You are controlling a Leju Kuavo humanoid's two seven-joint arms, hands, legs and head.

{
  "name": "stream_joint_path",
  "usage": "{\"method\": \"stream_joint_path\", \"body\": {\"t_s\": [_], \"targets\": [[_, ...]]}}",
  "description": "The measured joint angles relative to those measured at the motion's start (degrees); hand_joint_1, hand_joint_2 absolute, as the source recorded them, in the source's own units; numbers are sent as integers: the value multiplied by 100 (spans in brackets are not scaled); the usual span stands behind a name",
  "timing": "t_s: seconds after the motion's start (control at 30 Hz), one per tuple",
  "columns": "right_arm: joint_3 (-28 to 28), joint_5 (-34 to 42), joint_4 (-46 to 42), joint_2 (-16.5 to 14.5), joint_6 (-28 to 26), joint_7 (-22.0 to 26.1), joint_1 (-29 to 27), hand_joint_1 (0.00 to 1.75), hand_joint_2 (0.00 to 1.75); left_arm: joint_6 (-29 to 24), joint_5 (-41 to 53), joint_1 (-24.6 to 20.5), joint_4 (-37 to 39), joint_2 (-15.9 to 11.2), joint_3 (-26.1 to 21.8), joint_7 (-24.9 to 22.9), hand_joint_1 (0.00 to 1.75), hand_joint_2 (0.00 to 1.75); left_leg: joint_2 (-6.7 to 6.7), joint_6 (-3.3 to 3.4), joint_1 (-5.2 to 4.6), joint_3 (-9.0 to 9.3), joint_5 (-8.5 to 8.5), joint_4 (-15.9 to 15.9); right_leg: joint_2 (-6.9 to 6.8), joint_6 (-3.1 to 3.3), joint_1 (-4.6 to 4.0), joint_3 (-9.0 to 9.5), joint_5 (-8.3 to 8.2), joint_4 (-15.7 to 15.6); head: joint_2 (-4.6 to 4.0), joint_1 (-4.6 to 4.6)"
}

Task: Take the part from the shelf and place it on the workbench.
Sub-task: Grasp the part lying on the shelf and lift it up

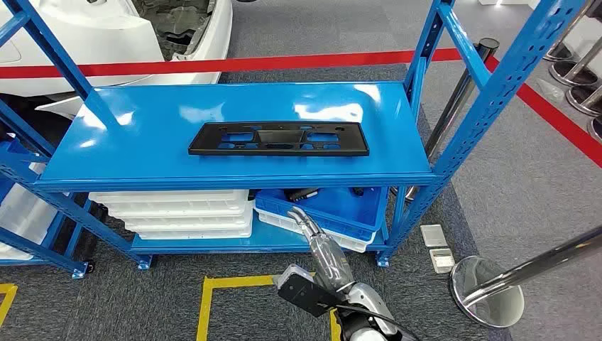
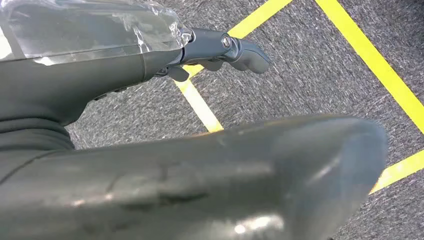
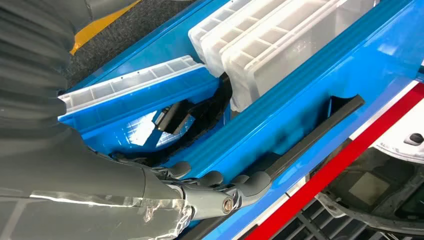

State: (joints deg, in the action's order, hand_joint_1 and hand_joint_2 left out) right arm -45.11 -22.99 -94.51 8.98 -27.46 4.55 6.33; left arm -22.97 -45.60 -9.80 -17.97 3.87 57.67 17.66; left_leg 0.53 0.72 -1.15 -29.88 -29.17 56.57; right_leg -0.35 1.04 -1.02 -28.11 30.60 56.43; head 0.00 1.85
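Black flat part (image 1: 279, 138) lies on blue shelf (image 1: 128, 135) top level | blue bin (image 1: 334, 206) below holds dark pieces, stacked on white tray; white bins (image 1: 177, 213) beside | right hand (image 1: 307, 224) fingers apart, empty, in front of shelf | left hand (image 2: 220, 47) empty over floor, grip unclear

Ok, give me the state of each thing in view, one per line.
Part: flat on the top shelf, untouched.
Right hand: raised in front of the shelf, fingers extended, holding nothing.
Left hand: hanging over the floor, holding nothing.
Blue bin: on the lower shelf, holding dark parts.
White trays: stacked on the lower shelf.
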Motion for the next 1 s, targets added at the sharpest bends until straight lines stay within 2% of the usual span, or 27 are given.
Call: {"method": "stream_joint_path", "body": {"t_s": [0.2,0.43,0.73,1.0], "targets": [[-2,46,0,-2,128,23,20,0,175,-95,-138,4,0,-27,16,96,0,0,0,0,0,-1,0,0,0,0,0,1,0,0,0,1],[-69,267,87,-132,580,283,329,0,175,-194,-558,117,0,-35,-2,498,0,0,0,0,0,-2,0,0,0,0,0,0,0,1,0,1],[-138,325,261,-278,674,351,502,0,175,-223,-650,230,0,-35,-8,581,0,0,-3,0,0,-4,0,0,-4,0,0,-1,1,1,0,1],[-128,254,295,-255,614,337,480,0,175,230,-415,207,0,-36,4,601,0,0,-2,0,-1,-3,0,0,-3,0,0,-3,1,1,0,1]]}}
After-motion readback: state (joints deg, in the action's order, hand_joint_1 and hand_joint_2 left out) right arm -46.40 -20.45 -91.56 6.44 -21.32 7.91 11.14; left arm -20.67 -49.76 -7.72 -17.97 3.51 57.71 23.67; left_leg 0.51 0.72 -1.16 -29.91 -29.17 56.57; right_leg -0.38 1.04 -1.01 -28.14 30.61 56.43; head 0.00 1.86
